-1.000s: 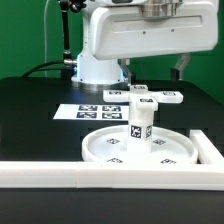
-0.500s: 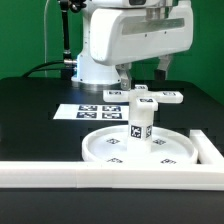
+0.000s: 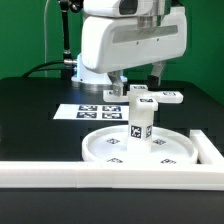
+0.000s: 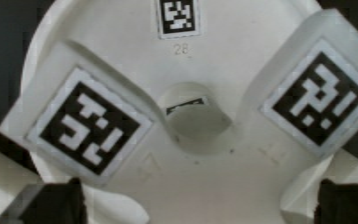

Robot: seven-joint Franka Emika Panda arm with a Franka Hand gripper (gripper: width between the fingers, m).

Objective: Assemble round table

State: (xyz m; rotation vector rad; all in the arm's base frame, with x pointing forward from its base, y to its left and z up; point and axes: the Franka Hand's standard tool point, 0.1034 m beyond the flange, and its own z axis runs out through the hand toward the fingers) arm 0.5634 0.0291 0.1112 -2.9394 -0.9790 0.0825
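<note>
The wide round disc (image 3: 108,150) lies near the front of the table. The short cylinder leg (image 3: 139,125) stands upright on its middle. The flat cross-shaped base piece (image 3: 152,98) sits on top of the leg. My gripper (image 3: 139,78) hangs open and empty right above the base piece, one finger on each side. In the wrist view the base piece (image 4: 96,105) fills the picture, with tags on its arms and the leg showing below between them. The gripper (image 4: 194,205) shows there with dark fingertips (image 4: 51,205) spread wide apart, clear of the piece.
The marker board (image 3: 88,112) lies on the black table to the exterior view's left of the base piece. A long white border wall (image 3: 100,176) runs along the front and turns back at the exterior view's right (image 3: 210,150).
The arm has come down toward the base piece and shifted slightly to the exterior view's left. Its fingers now show below the hand. The parts have not moved.
</note>
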